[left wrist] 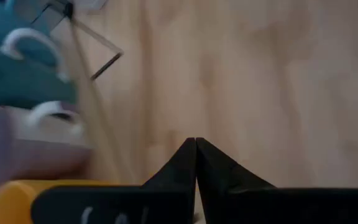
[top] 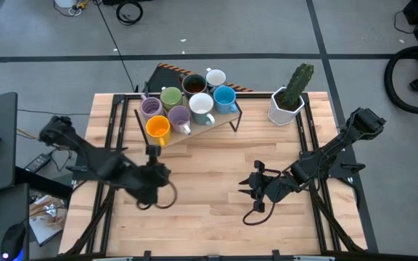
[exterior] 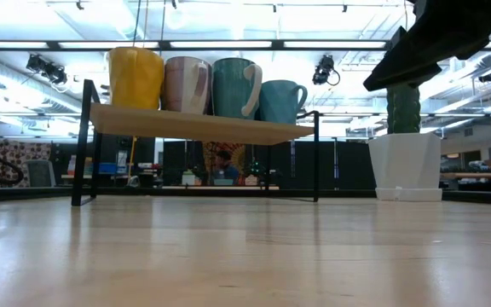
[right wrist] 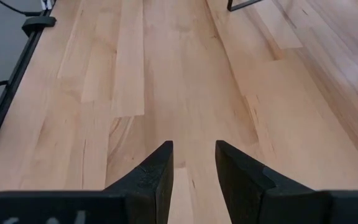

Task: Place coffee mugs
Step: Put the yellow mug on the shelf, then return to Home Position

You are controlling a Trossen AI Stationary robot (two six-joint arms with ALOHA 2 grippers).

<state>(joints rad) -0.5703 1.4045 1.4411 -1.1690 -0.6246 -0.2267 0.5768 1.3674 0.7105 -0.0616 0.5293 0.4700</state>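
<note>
All the coffee mugs [top: 187, 107] sit packed together on the small raised shelf [top: 227, 117] by the cactus pot [top: 287, 105], so both hands hang empty over bare counter [top: 209, 217]: left hand [top: 153, 151] pinched closed, right hand [top: 247, 186] narrowly parted.

No text, label or number can be read anywhere.

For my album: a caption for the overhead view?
Eight mugs on a shelf; left arm moving.
</note>
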